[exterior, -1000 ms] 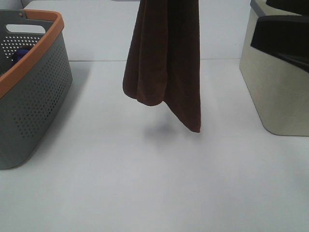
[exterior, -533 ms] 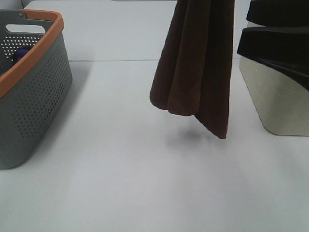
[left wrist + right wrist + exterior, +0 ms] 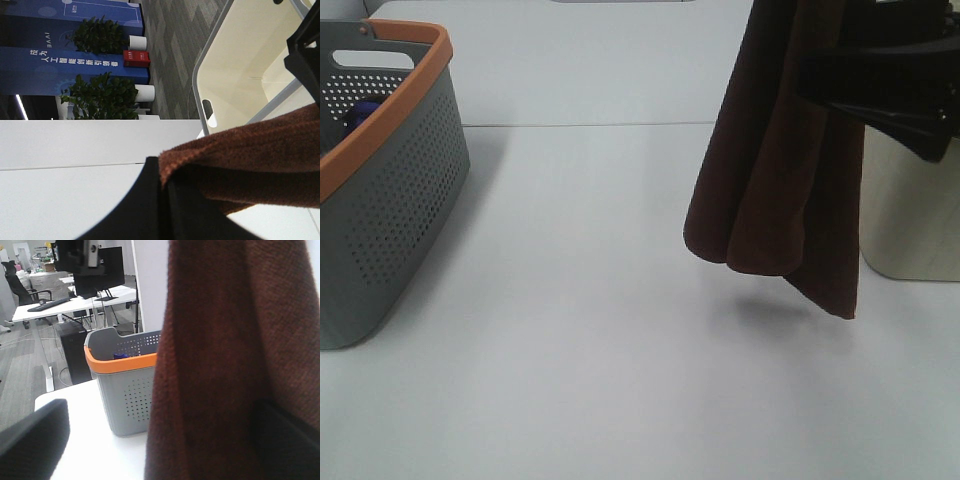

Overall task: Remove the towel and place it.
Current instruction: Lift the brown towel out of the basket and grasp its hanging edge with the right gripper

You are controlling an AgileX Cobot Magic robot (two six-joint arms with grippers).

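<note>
The towel point(image 3: 775, 180), dark reddish-brown and folded lengthwise, hangs from above the exterior view at the right, its lowest corner just above the table point(image 3: 570, 350). In the left wrist view my left gripper point(image 3: 164, 175) is shut on the towel's point(image 3: 250, 165) upper edge. My right arm point(image 3: 895, 95) reaches in from the right at the towel's upper part. In the right wrist view the towel point(image 3: 225, 365) hangs between the spread fingers point(image 3: 30, 435) of my open right gripper point(image 3: 157, 437).
A grey perforated basket point(image 3: 380, 180) with an orange rim stands at the left, something blue point(image 3: 358, 112) inside it. A cream bin point(image 3: 910, 220) stands at the right edge, just behind the towel. The grey basket point(image 3: 125, 385) also shows in the right wrist view.
The hanging towel has travelled to the right, from the middle toward the cream bin. My right arm has come forward and now overlaps the towel's upper part.
</note>
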